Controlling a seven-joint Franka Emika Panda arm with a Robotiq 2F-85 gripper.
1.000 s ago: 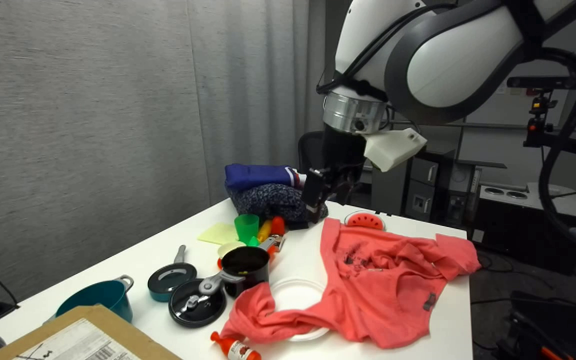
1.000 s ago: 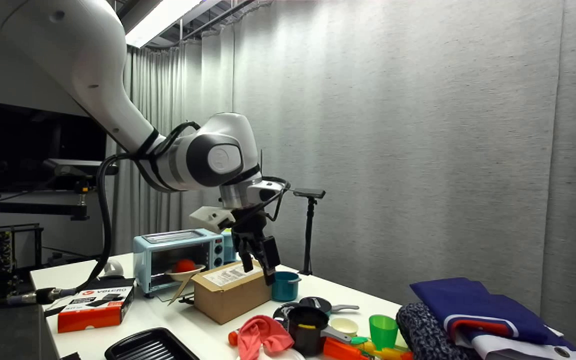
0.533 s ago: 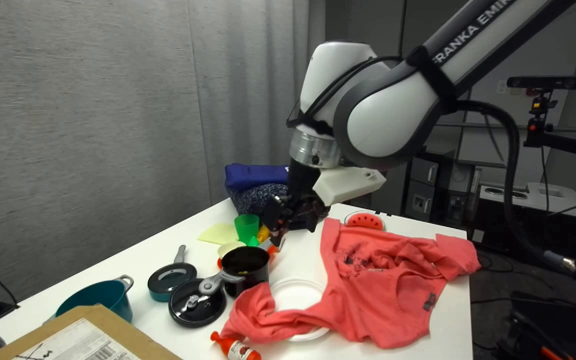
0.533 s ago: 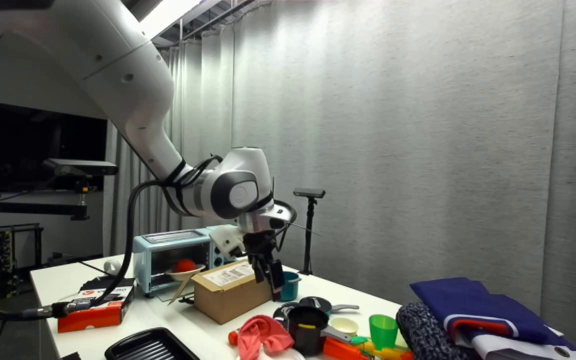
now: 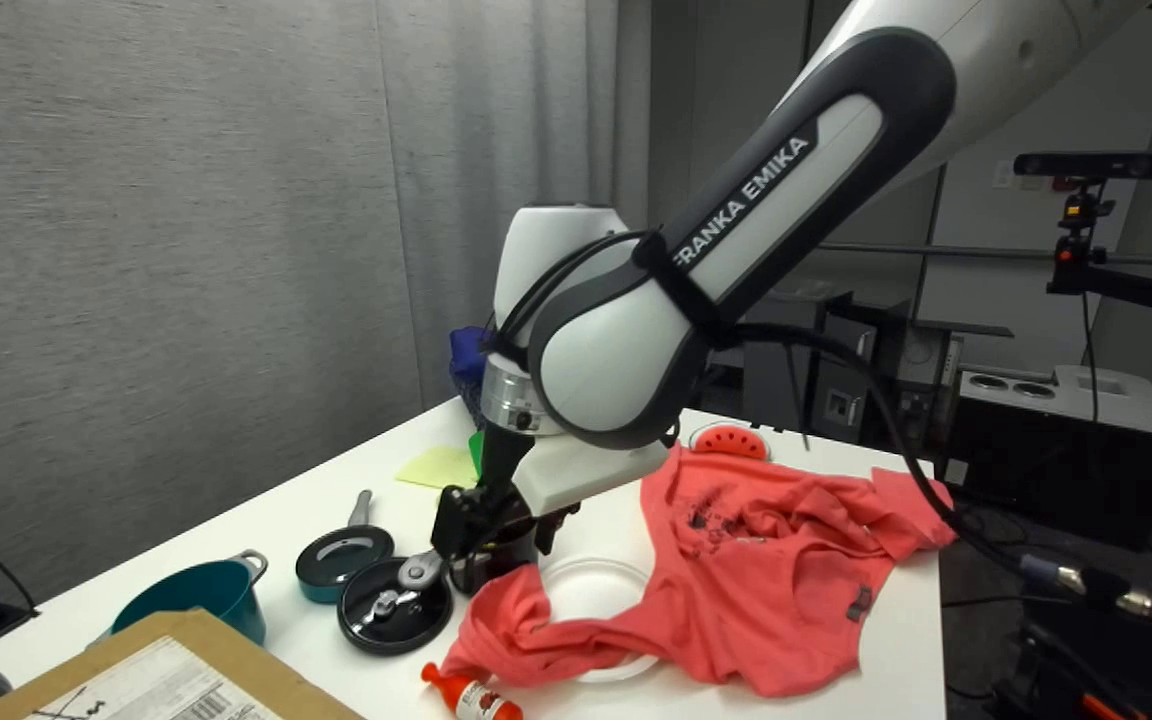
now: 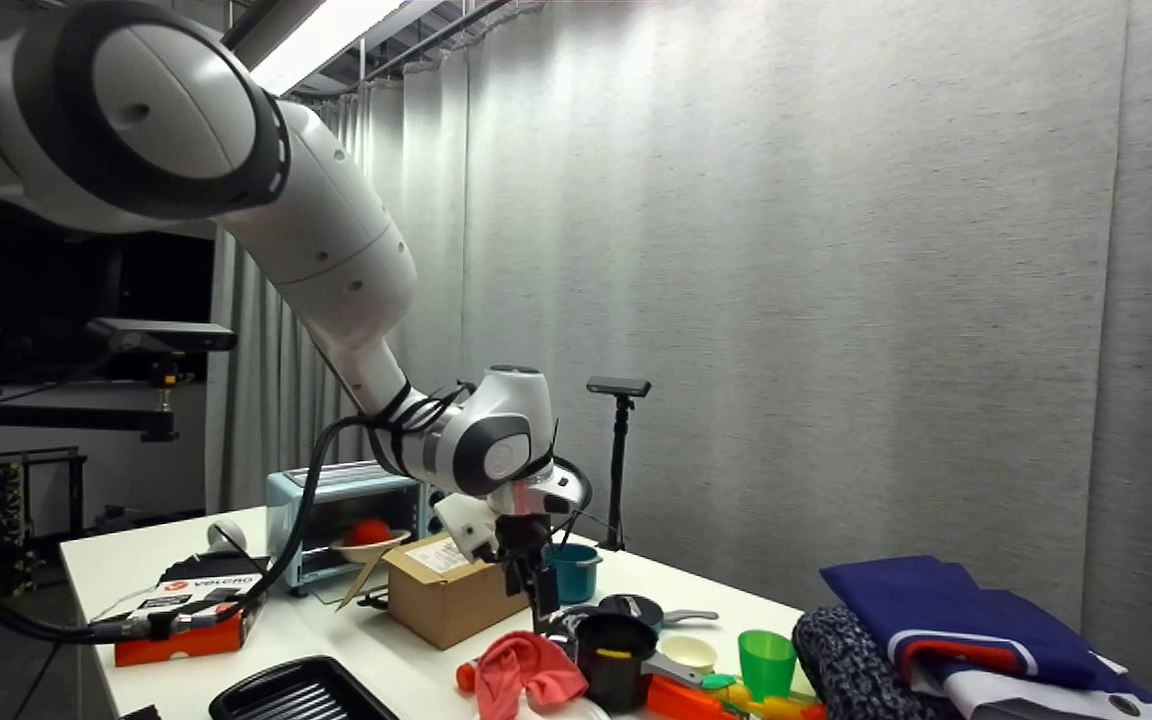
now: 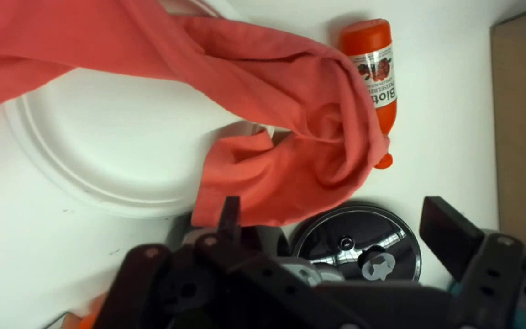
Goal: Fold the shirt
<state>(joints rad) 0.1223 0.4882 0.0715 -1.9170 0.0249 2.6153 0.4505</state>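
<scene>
The shirt [image 5: 766, 590] is a wrinkled coral-red garment spread on the right side of the table in an exterior view. One sleeve trails left over a white plate [image 5: 586, 592]. Only a bunched end of the shirt [image 6: 526, 668] shows in an exterior view. In the wrist view the sleeve [image 7: 263, 91] curls, its cuff end near the left finger. My gripper [image 7: 336, 210] is open, with nothing between the fingers, above the black lid [image 7: 354, 242] and the sleeve's end. In an exterior view the gripper [image 5: 498, 540] hangs in front of the black pot, partly hiding it; it also shows here [image 6: 534, 600].
A red bottle [image 7: 377, 77] lies against the sleeve. The black pot [image 6: 616, 665], a small teal pan [image 5: 341, 565], a teal pot [image 5: 201, 595] and a cardboard box [image 6: 456, 600] stand around. A green cup [image 6: 766, 662] and dark blue cloth [image 6: 956, 610] lie further off.
My arm has moved down and, in an exterior view, to the left, from above the cloth bundle to near the black pot and sleeve end. The shirt has not moved.
</scene>
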